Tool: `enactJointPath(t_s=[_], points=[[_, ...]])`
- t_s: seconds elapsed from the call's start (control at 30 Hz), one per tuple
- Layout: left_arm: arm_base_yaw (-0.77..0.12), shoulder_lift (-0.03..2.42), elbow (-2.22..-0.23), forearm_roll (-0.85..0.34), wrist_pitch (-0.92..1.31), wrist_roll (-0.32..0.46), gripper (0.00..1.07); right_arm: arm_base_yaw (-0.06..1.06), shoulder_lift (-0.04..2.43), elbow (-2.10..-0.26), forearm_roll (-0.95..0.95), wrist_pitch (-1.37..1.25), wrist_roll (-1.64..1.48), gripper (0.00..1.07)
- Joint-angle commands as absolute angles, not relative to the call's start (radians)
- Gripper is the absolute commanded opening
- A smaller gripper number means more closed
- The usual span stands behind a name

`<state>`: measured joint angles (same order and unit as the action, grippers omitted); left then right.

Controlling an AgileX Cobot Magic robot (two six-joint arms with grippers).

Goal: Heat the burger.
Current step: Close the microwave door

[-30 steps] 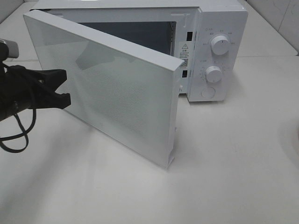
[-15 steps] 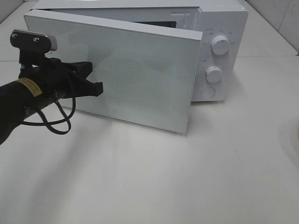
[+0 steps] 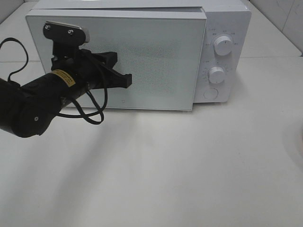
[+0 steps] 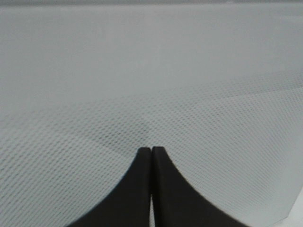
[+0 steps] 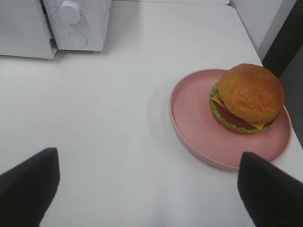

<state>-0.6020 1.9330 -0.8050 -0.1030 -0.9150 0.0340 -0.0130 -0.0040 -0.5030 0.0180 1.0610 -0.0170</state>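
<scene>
1. left hand (image 3: 124, 79) pressed together, empty, tips at the microwave door (image 3: 156, 52); whether they touch it is hard to tell.
2. the door looks shut, hiding the inside of the microwave (image 3: 227, 28).
3. right hand (image 5: 147, 189) spread wide above the table (image 5: 109, 123), only its two dark fingertips (image 5: 28, 184) showing.
4. burger (image 5: 248, 97) sits on the pink plate (image 5: 189, 123), plate edge cut off.

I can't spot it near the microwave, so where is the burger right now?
In the right wrist view the burger sits on a pink plate on the white table, out of the exterior view.
</scene>
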Motion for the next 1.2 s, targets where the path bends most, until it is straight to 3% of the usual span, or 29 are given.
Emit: enactJointPath(t_s=[0.03,0.3,1.2], points=[[-0.620,1.965,-0.856,-0.144,-0.913,0.063,0.00,-0.011,-0.026,-0.501,0.008,1.055,-0.006,0.99],[-0.620,2.003,-0.925,-0.255,-0.901,0.056,0.00,-0.011,-0.026,-0.501,0.008,1.055,-0.006,0.99],[-0.620,2.072,-1.128,-0.284,-0.785,0.100,0.00,-0.011,-0.026,-0.501,0.008,1.055,-0.006,0.99]])
